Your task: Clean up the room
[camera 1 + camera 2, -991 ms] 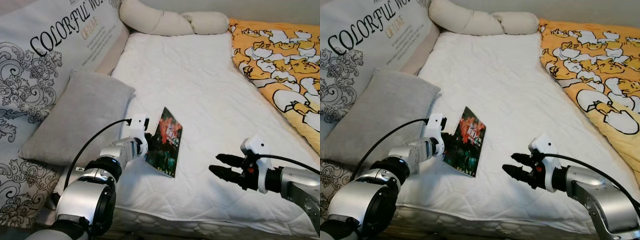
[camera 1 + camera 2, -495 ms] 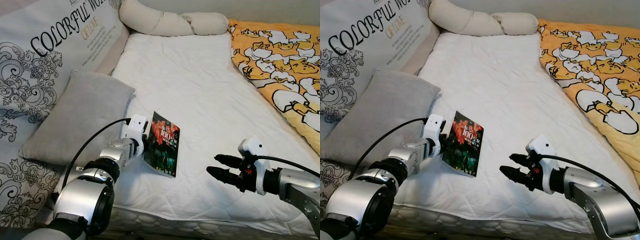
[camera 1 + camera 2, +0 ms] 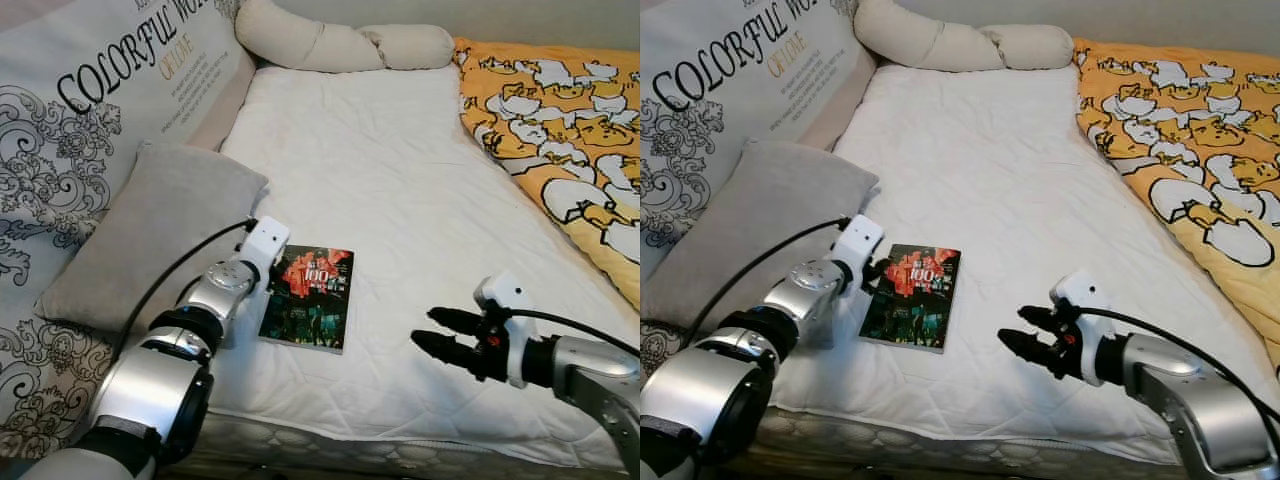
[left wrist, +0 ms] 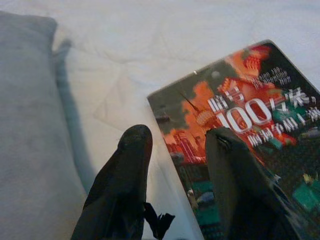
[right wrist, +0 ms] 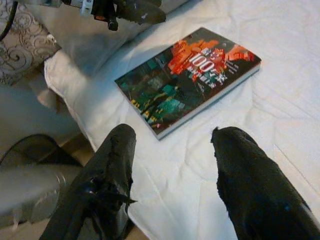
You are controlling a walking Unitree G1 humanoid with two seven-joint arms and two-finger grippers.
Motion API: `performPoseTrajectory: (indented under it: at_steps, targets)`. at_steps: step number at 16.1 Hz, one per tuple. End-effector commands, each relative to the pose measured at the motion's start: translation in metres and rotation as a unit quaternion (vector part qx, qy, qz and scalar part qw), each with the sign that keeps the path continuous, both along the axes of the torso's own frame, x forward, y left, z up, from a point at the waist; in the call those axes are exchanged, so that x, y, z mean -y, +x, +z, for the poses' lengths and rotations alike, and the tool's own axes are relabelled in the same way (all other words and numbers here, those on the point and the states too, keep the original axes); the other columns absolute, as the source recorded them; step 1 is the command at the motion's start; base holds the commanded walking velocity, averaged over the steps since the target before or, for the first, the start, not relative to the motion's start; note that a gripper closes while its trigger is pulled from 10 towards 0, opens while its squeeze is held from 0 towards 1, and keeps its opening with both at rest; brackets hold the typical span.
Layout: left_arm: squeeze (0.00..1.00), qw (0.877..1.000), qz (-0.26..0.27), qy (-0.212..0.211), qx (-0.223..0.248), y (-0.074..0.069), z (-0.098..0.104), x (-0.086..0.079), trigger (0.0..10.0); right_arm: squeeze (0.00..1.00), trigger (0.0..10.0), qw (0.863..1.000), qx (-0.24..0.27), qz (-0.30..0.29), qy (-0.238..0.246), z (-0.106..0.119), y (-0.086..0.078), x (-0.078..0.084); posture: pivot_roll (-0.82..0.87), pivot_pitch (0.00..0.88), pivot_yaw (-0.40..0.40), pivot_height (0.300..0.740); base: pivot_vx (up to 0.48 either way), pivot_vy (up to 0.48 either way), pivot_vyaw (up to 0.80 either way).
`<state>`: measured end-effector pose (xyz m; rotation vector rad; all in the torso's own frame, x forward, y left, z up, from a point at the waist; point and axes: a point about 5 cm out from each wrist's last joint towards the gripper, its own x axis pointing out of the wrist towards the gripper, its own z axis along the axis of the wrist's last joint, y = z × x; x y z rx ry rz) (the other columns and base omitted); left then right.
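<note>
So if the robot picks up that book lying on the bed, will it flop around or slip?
The book looks thin with a soft glossy cover, so it would probably bend somewhat if held by one edge. The sheen suggests it may slide between the left gripper fingers. Lying flat on the soft white mattress, it likely sinks a little, making its edge harder to get under.

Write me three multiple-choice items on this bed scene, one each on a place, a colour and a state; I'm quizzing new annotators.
1. Where does the book lie?
A. on the white mattress, beside the grey pillow
B. on the yellow blanket
C. on the floor

2. What colour is the patterned blanket?
A. blue
B. yellow-orange
C. green

3. How is the right gripper?
A. shut on the book
B. shut on the pillow
C. open, holding nothing

Answers: 1 A, it lies flat there, cover up; 2 B, yellow-orange with white shapes; 3 C, its fingers are spread above bare sheet.
</note>
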<state>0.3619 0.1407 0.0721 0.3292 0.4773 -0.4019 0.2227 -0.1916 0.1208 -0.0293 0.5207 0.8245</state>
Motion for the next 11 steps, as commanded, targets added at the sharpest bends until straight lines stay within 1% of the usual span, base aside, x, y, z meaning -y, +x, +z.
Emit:
performPoseTrajectory:
  at_steps: [1, 2, 3, 4, 5, 6, 7, 8, 10, 11]
  targets:
    - [0.0, 0.998, 0.019, -0.054, 0.026, 0.009, 0.016, -0.003, 10.0, 0.0, 10.0, 1.0, 0.012, -0.008, -0.006, -0.003, 0.003, -0.004, -0.18, 0.0, 0.054, 0.74, 0.0, 0.0, 0.0]
    - [0.0, 0.994, 0.028, -0.099, 0.029, 0.011, 0.021, -0.002, 10.0, 0.0, 10.0, 0.999, 0.02, -0.028, -0.008, -0.006, 0.006, -0.005, -0.18, 0.0, 0.059, 0.74, 0.0, 0.0, 0.0]
    - [0.0, 0.977, 0.035, -0.205, 0.055, 0.012, 0.031, 0.0, 10.0, 0.0, 10.0, 0.993, 0.046, -0.103, -0.016, -0.014, 0.017, -0.009, -0.17, 0.0, 0.064, 0.74, 0.0, 0.0, 0.0]
    - [0.0, 0.972, 0.026, -0.221, 0.074, 0.011, 0.035, 0.0, 10.0, 0.0, 10.0, 0.99, 0.055, -0.127, -0.018, -0.016, 0.02, -0.011, -0.16, 0.0, 0.065, 0.74, 0.0, 0.0, 0.0]
    - [0.0, 0.969, 0.019, -0.231, 0.091, 0.008, 0.037, 0.001, 10.0, 0.0, 10.0, 0.987, 0.064, -0.148, -0.019, -0.017, 0.022, -0.012, -0.15, 0.0, 0.063, 0.74, 0.0, 0.0, 0.0]
    - [0.0, 0.966, -0.001, -0.225, 0.129, -0.007, 0.038, 0.002, 10.0, 0.0, 10.0, 0.979, 0.076, -0.191, -0.01, -0.019, 0.026, -0.015, -0.13, 0.0, 0.057, 0.74, 0.0, 0.0, 0.0]
    - [0.0, 0.966, -0.012, -0.21, 0.148, -0.018, 0.038, 0.003, 10.0, 0.0, 10.0, 0.973, 0.082, -0.215, -0.005, -0.02, 0.028, -0.016, -0.12, 0.0, 0.051, 0.74, 0.0, 0.0, 0.0]
    - [0.0, 0.968, -0.008, -0.191, 0.161, -0.043, 0.034, 0.001, 10.0, 0.0, 10.0, 0.96, 0.088, -0.267, 0.006, -0.024, 0.03, -0.018, -0.09, 0.0, 0.034, 0.74, 0.0, -0.42, 0.0]
    - [0.0, 0.969, -0.006, -0.185, 0.165, -0.054, 0.033, 0.0, 10.0, 0.0, 10.0, 0.954, 0.091, -0.284, 0.005, -0.027, 0.028, -0.02, -0.07, 0.0, 0.021, 0.74, 0.0, -0.469, 0.0]
    - [0.0, 0.969, 0.01, -0.182, 0.165, -0.066, 0.033, -0.004, 10.0, 0.0, 10.0, 0.95, 0.094, -0.297, -0.003, -0.032, 0.027, -0.024, -0.06, 0.0, 0.014, 0.74, 0.0, -0.48, 0.0]
